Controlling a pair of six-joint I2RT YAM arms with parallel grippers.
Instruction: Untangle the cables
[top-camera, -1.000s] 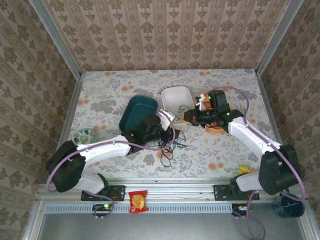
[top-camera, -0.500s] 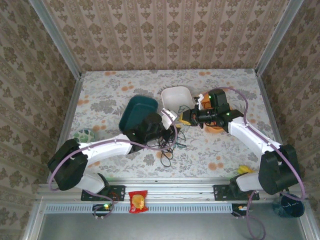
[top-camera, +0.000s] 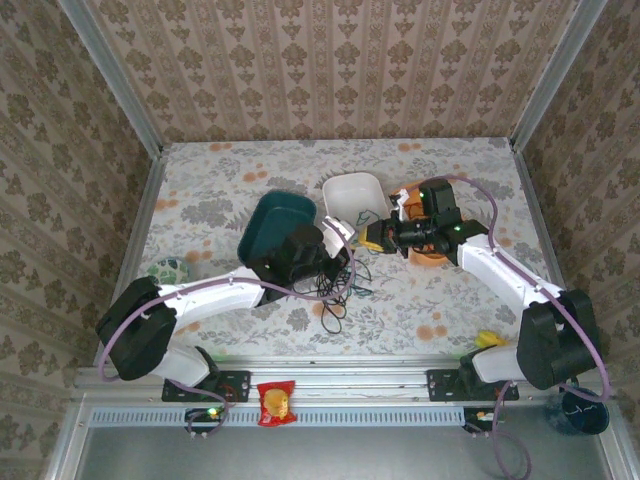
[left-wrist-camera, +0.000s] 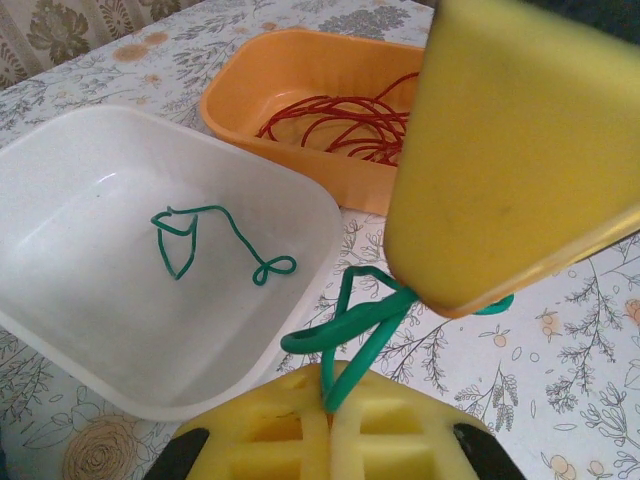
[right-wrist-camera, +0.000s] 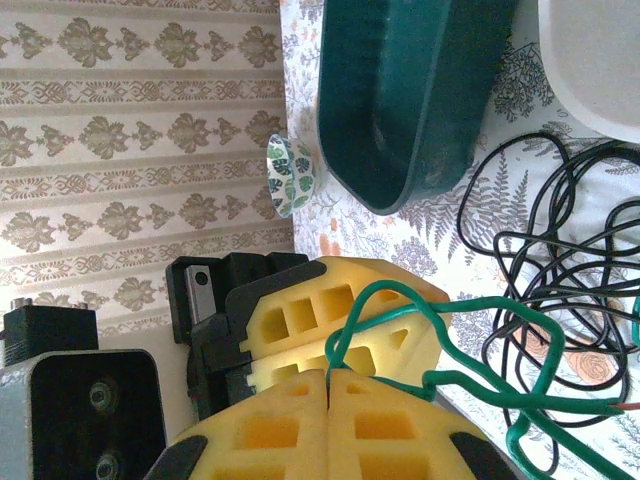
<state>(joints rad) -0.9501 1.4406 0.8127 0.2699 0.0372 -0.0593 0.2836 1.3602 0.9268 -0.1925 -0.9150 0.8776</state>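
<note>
Inside white tray (left-wrist-camera: 80, 290), thin green cable (left-wrist-camera: 240, 232), inside orange tray (left-wrist-camera: 270, 80), red cables (left-wrist-camera: 340, 120)

The top camera looks steeply down from above and behind the arms, taking in the whole table (top-camera: 200, 190) from afar. The left wrist camera sits very close, facing the white tray (left-wrist-camera: 90, 240) and orange tray (left-wrist-camera: 300, 80). The right wrist camera, equally close, faces the teal tray (right-wrist-camera: 400, 100). Both wrist views share the green cable (left-wrist-camera: 345, 325).
</note>
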